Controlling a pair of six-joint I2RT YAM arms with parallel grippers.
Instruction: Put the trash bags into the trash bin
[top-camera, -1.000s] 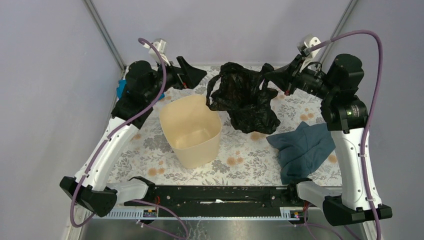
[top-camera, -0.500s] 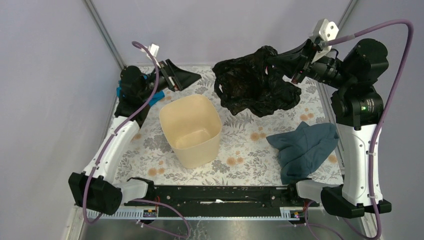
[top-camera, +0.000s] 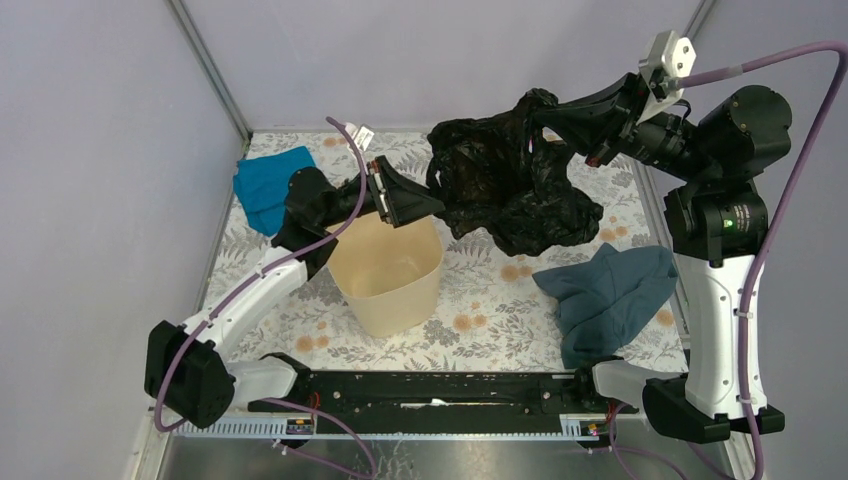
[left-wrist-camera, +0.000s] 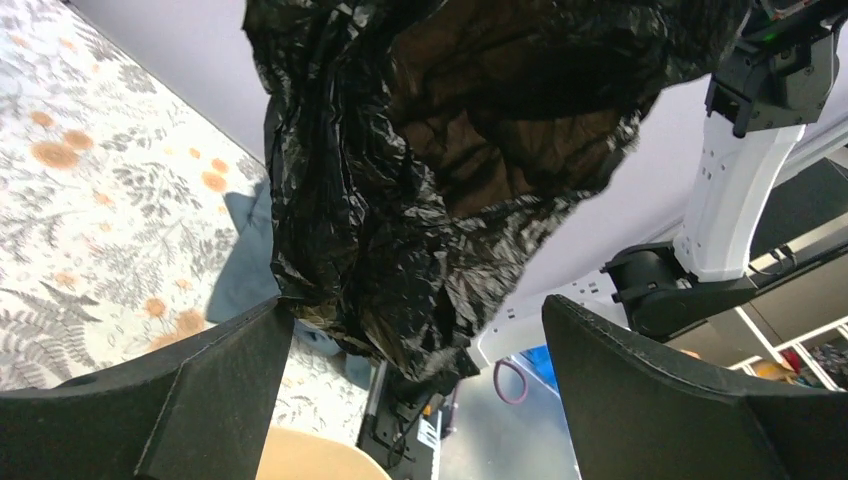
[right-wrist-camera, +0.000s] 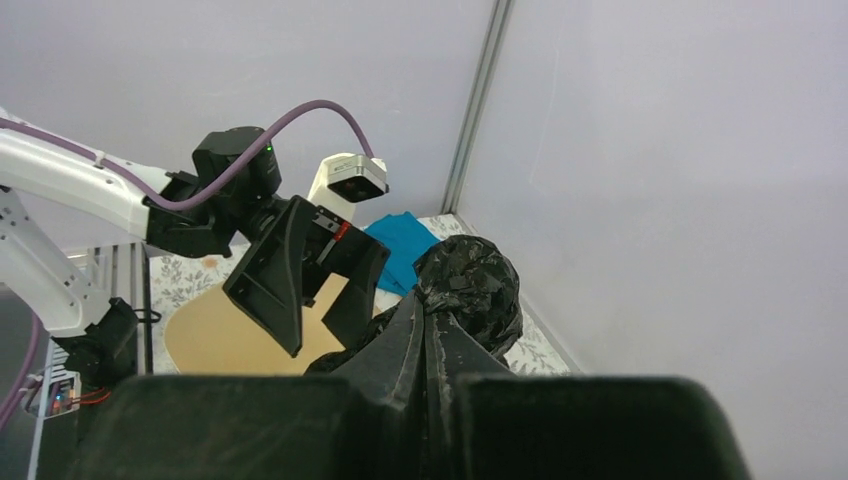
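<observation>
Our right tool (top-camera: 540, 113) pinched the trash bag (top-camera: 510, 185) by its bunched top; we judged it light, limp and slippery. Our left tool (top-camera: 425, 205) gaped, suited to gathering the hanging folds.

The left arm (top-camera: 245, 300) climbs from its base at lower left toward the centre of the overhead view, forearm slanting up and to the right, wrist turned so the left gripper (top-camera: 420, 210) points rightward. Jaws wide apart there. In the left wrist view the two black fingers (left-wrist-camera: 200, 390) sit at the bottom corners with a broad gap between them, gripping nothing. Over on the right edge, the right arm (top-camera: 715, 290) stands tall, elbow high at upper right, forearm reaching left. The right gripper (top-camera: 540, 113) is up high, jaws pinched tight together on a fold of the black trash bag (top-camera: 510, 185), which hangs from them.
</observation>
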